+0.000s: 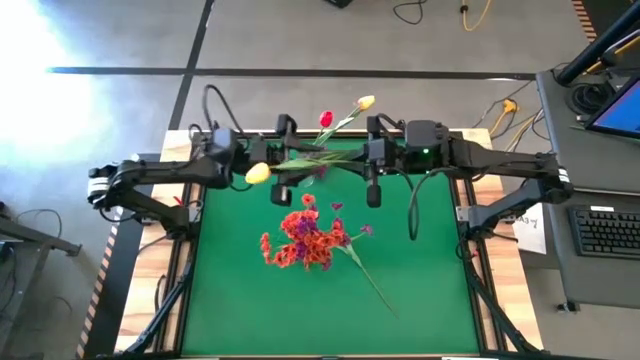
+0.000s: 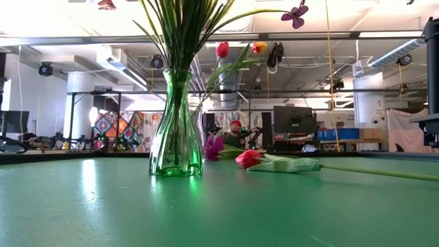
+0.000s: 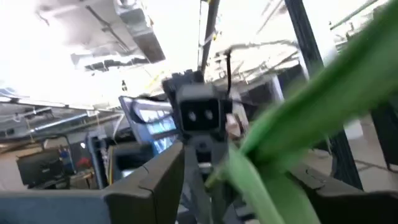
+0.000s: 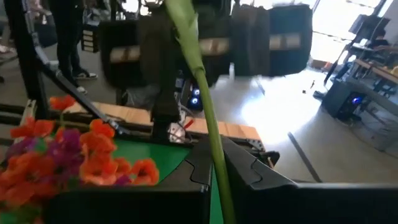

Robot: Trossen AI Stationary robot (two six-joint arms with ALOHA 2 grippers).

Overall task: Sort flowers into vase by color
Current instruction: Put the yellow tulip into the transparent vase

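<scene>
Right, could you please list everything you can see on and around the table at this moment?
vases: two, clear glass, one mid-mat, holding green stems, one near the far edge
spray flowers: one bunch, orange-red and purple, in the mid-mat vase
raised tulips: two, red and yellow, above the mat's far edge
yellow tulip: one, beside the left gripper
lying tulip: one, pink-red, flat on the mat near the mid-mat vase
tulip stem: one, green, in the right gripper
mat: one, green, covering the table
person: one, in the room behind
left gripper: dark, at the far edge, green leaf across it
right gripper: dark, facing it, shut on the tulip stem
</scene>
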